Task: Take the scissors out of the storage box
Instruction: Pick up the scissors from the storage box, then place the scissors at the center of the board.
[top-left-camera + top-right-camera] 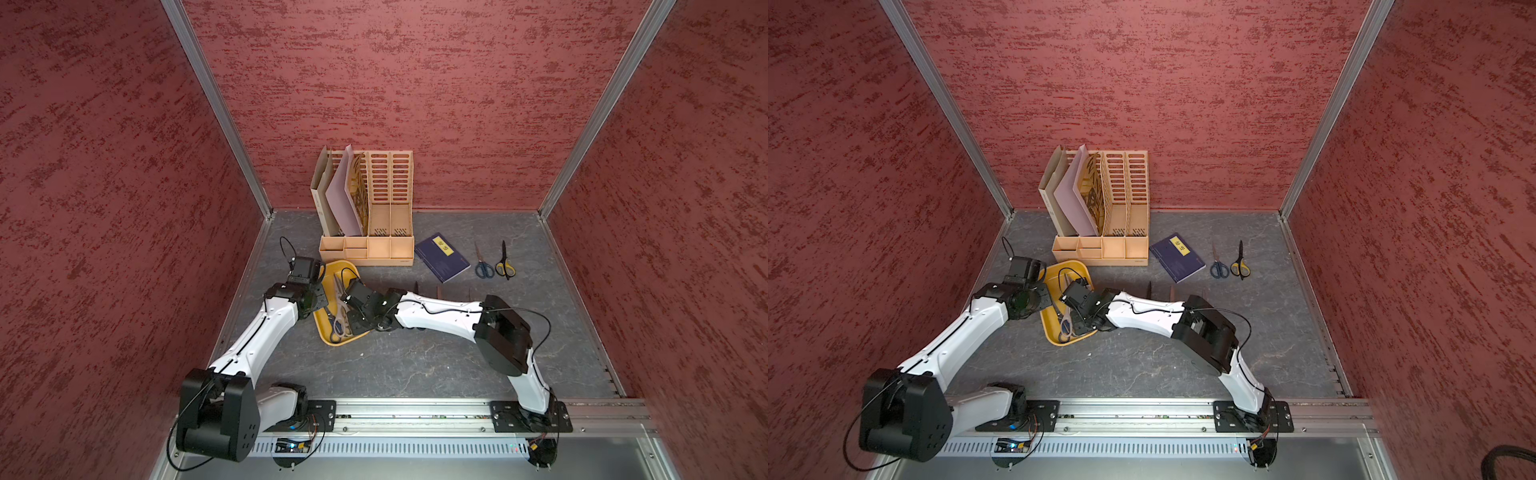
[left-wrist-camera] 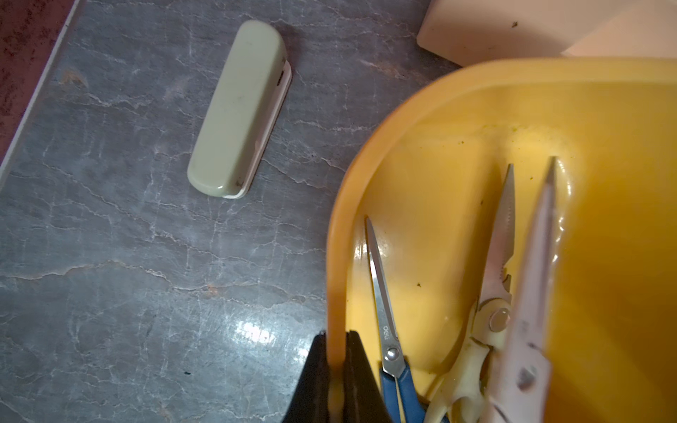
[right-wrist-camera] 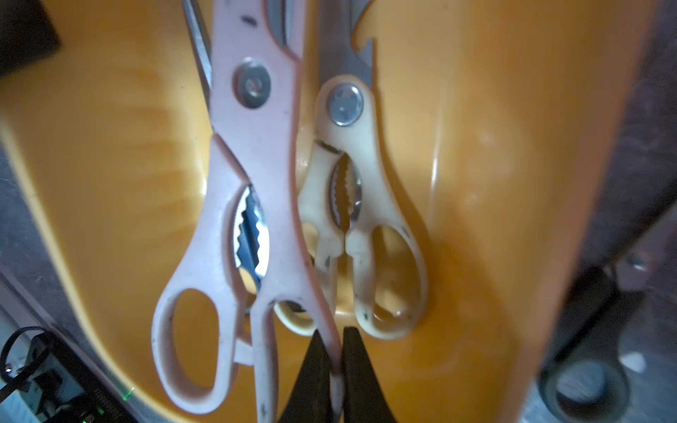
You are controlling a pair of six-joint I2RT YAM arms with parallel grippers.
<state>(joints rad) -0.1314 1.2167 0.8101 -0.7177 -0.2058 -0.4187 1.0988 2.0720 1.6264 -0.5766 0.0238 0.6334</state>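
Observation:
The storage box (image 1: 332, 268) is a mustard-yellow tray in front of the file organiser, seen in both top views (image 1: 1059, 270). My left gripper (image 2: 335, 335) is shut on its rim (image 2: 337, 256). Inside lie a blue-handled pair of scissors (image 2: 384, 311), a cream pair (image 3: 366, 183) and a larger pale pink pair (image 3: 256, 146). My right gripper (image 3: 332, 335) is shut on one handle loop of the pale pink pair, low in the box. Two more pairs lie on the table far right: blue-handled (image 1: 483, 262) and yellow-black (image 1: 504, 262).
A tall tan slotted file organiser (image 1: 368, 212) stands behind the box. A dark blue booklet (image 1: 441, 257) lies to its right. A pale green oblong case (image 2: 238, 110) lies on the table left of the box. Dark pointed tips (image 1: 438, 289) show behind my right forearm.

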